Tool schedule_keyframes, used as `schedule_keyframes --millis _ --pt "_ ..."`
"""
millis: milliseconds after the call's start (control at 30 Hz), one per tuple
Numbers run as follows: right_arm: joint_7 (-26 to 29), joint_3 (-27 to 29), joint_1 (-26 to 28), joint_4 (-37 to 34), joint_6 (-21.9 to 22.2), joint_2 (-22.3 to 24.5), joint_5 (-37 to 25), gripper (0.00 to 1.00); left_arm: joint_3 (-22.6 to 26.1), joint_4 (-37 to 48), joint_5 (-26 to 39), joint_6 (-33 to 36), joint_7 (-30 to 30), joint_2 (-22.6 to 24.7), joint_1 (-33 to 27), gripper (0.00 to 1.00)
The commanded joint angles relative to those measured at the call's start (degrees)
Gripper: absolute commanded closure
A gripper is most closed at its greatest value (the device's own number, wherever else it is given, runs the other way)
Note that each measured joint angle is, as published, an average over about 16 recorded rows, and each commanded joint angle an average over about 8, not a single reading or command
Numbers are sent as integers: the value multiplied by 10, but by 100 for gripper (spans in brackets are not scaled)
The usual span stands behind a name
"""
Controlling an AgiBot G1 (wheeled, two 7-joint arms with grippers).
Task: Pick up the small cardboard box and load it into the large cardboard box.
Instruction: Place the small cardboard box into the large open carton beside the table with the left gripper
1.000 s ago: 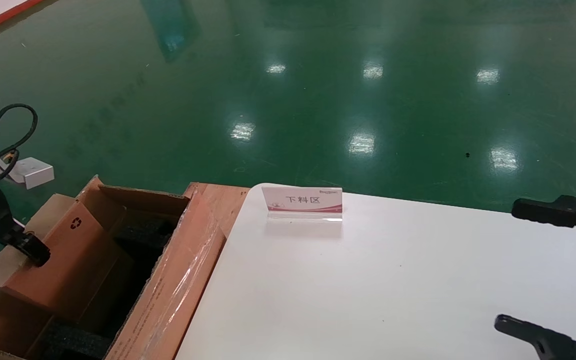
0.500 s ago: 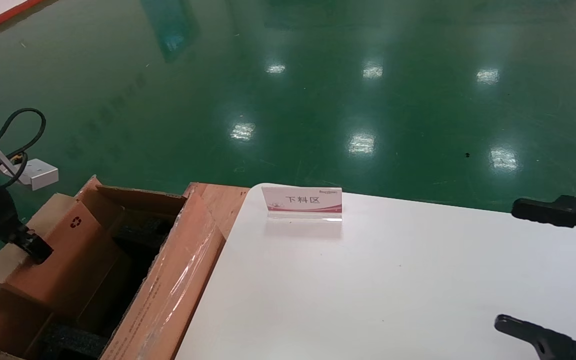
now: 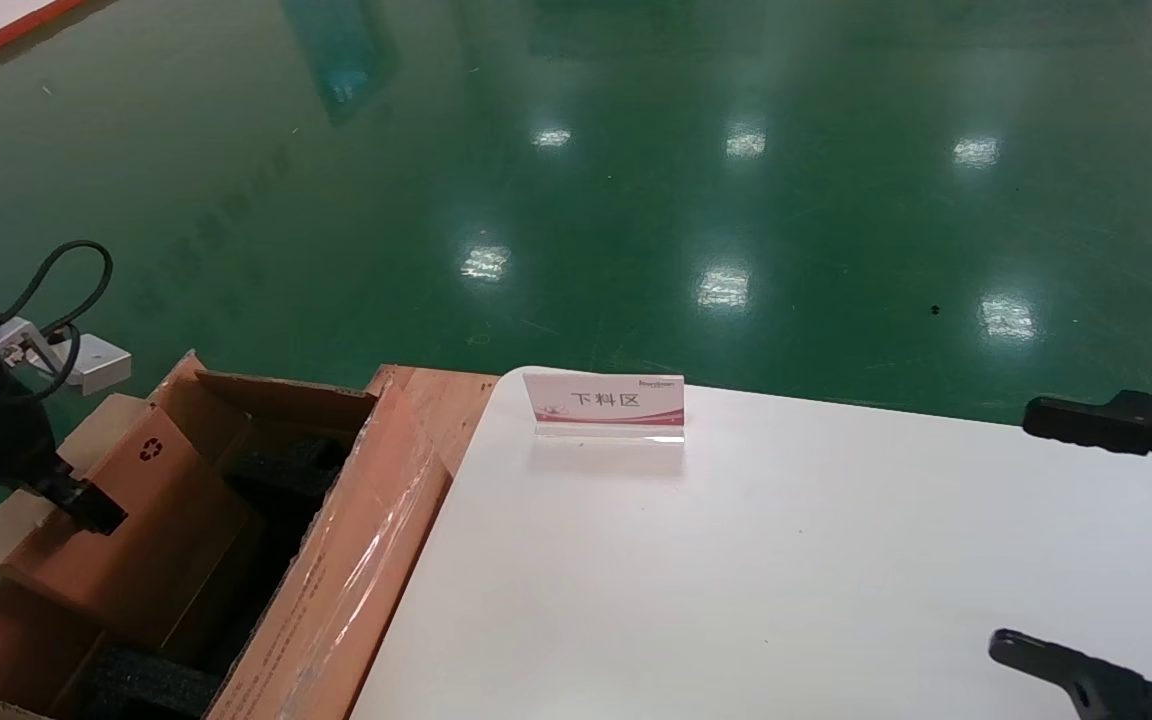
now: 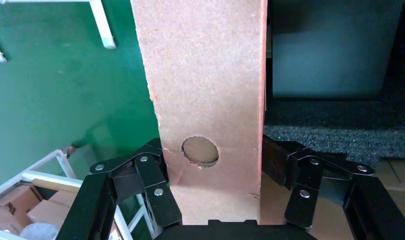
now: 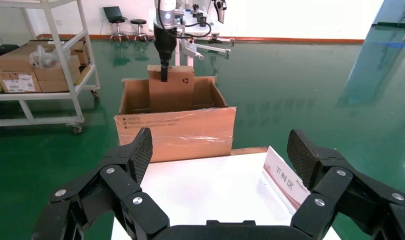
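The left gripper (image 3: 86,505) clamps the top edge of the small cardboard box (image 3: 131,520) between its fingers (image 4: 150,185) (recycling mark near an upper corner), holding it on edge, partly down inside the large cardboard box (image 3: 336,580). The right gripper (image 5: 220,165) hangs spread wide above the white table (image 3: 736,560).

Sign stand (image 3: 604,406) on the white table (image 3: 736,560), between the two grippers: dark chars "下料区"; small print above, can't read. Small cardboard box (image 3: 136,520): black recycling symbol near an upper corner, to one side of the left gripper (image 3: 86,505) gripping it. Large cardboard box (image 3: 356,560): print on taped flap, too small to read.
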Motion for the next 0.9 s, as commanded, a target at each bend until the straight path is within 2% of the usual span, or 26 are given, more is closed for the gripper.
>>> schedule_keyframes --millis 33,600,633,867,900 --pt "0 0 0 0 0 0 0 0 0 1 0 -5 -5 3 8 100" --pt "0 -1 0 0 0 0 0 0 -3 54 -14 -8 -30 32 102 100" --pt "0 -1 0 0 0 0 0 0 -4 58 -17 -6 -29 33 105 95" --pt "0 -1 0 0 0 0 1 0 -10 75 -27 3 -19 38 119 8" --pt "0 -1 0 0 0 0 1 0 -11 76 -27 3 -19 38 120 1"
